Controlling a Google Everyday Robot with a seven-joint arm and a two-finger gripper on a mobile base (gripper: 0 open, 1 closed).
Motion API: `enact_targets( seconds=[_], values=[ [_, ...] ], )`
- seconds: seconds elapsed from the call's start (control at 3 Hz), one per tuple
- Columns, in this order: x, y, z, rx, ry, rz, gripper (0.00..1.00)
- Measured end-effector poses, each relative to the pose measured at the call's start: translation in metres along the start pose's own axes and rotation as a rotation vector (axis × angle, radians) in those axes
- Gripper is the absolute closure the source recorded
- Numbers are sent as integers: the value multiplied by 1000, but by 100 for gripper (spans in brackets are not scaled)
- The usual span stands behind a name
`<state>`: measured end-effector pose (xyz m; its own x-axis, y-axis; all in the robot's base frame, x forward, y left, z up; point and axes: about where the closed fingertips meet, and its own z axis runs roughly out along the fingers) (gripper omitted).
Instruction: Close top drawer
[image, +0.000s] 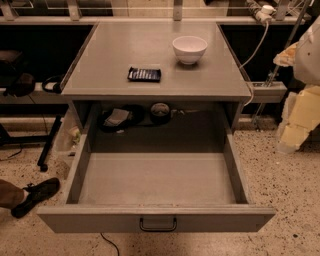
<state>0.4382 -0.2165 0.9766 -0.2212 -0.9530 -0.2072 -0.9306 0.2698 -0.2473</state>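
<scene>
The top drawer (156, 218) is pulled far out toward me, its handle (158, 224) nearest, so I judge its front needs a push. My hand (300, 120) hangs at the right, apart from it; its state I cannot tell. Farther, the tabletop (100, 65) carries a bowl (189, 49).

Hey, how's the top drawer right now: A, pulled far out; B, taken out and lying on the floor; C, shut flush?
A: the top drawer juts well forward of the cabinet top, its inside exposed; the gripper is off at the right edge, not touching it.
</scene>
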Motion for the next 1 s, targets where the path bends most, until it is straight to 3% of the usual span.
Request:
enact_targets(
  seconds=[0.33, 0.67, 1.0],
  values=[
    [0, 0, 0, 0, 0, 0, 0],
    [7, 15, 15, 0, -25, 39, 0],
    [17, 48, 43, 3, -71, 139, 0]
  ],
)
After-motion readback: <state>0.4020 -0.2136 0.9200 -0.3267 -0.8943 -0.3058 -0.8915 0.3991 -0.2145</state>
